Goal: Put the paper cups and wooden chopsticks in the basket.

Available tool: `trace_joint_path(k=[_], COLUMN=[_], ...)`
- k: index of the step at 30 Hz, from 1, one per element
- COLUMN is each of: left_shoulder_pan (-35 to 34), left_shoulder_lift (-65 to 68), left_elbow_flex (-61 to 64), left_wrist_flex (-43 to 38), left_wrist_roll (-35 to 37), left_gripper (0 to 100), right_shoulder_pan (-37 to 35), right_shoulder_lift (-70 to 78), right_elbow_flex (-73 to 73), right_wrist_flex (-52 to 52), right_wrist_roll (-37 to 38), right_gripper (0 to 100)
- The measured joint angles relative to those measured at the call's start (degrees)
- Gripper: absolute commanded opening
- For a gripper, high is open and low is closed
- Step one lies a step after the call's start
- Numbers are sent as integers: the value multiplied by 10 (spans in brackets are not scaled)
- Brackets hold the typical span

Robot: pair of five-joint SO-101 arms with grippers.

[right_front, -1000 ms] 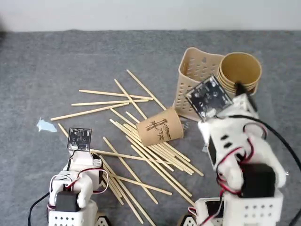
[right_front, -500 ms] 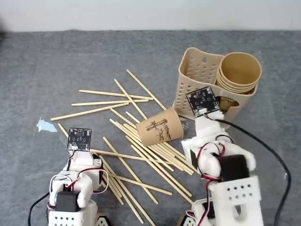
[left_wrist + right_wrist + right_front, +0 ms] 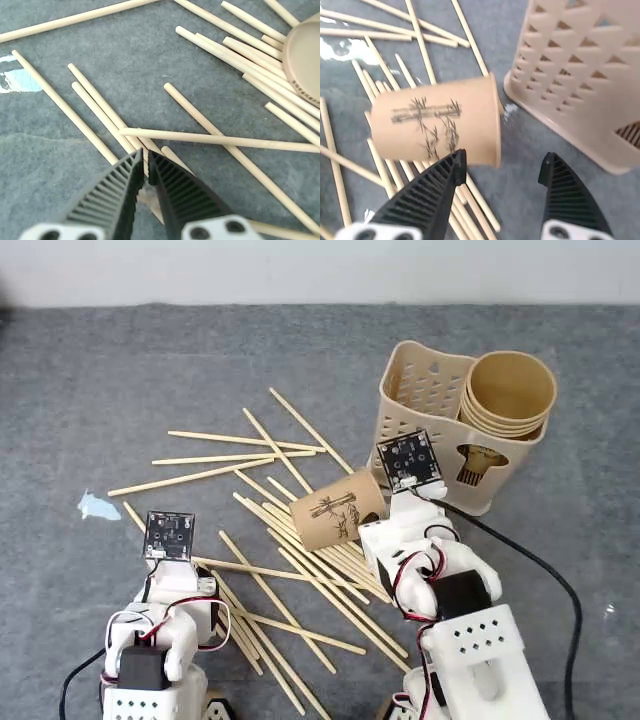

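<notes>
A paper cup [image 3: 340, 510] with a bamboo print lies on its side on the grey mat, its mouth toward the beige basket [image 3: 425, 405]. A stack of paper cups [image 3: 510, 390] stands in the basket's right end. Wooden chopsticks [image 3: 300, 560] lie scattered across the mat, several under the cup. My right gripper [image 3: 505, 160] is open, just short of the cup's [image 3: 435, 125] rim, with the basket [image 3: 580, 75] close beside it. My left gripper [image 3: 145, 159] is shut with nothing in it, its tips over crossed chopsticks [image 3: 210, 140] near the mat.
A blue scrap [image 3: 97, 506] lies on the mat at the far left, also in the left wrist view [image 3: 15, 80]. Both arm bases stand at the mat's near edge. A black cable [image 3: 560, 580] trails right of the right arm.
The right arm drew back from the cup stack at the basket and swung left, ending by the lying cup. The left arm kept still.
</notes>
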Motion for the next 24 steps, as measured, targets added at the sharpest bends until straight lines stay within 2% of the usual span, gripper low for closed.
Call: trace_joint_path(k=[12,24], left_shoulder_pan=[-1,-1], left_shoulder_lift=[0,0], left_elbow_flex=[0,0], left_wrist_flex=[0,0], left_wrist_roll=[0,0], left_gripper=[14,14], right_shoulder_pan=[-3,-3], right_shoulder_lift=[11,220], right_elbow_flex=[4,-99], right_wrist_flex=[-33,-33], right_wrist_roll=[-2,-32], right_gripper=[251,251])
